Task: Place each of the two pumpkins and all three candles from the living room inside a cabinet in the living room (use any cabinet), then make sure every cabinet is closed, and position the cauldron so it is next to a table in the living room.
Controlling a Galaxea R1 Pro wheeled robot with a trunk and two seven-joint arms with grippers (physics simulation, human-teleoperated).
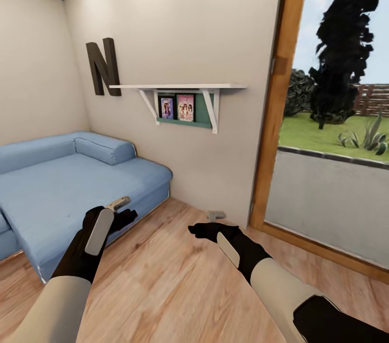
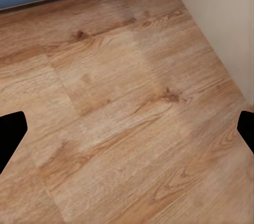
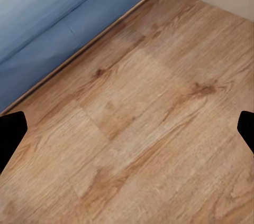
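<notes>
The pumpkins, candles, cabinet, cauldron and table are out of view. My left gripper (image 1: 120, 207) hangs over the wooden floor (image 1: 162, 278) by the front corner of a blue sofa (image 1: 65, 181). In the left wrist view its black fingertips (image 2: 10, 137) stand far apart with only floorboards between them, so it is open. My right gripper (image 1: 212, 221) is held over the floor near the wall. Its fingertips (image 3: 10, 134) are also wide apart and hold nothing.
A blue sofa fills the left side, its edge (image 3: 63, 39) close to both hands. A white wall shelf (image 1: 178, 87) with pictures and a dark letter N (image 1: 102, 66) hang on the beige wall. A wood-framed glass door (image 1: 335, 132) stands at the right.
</notes>
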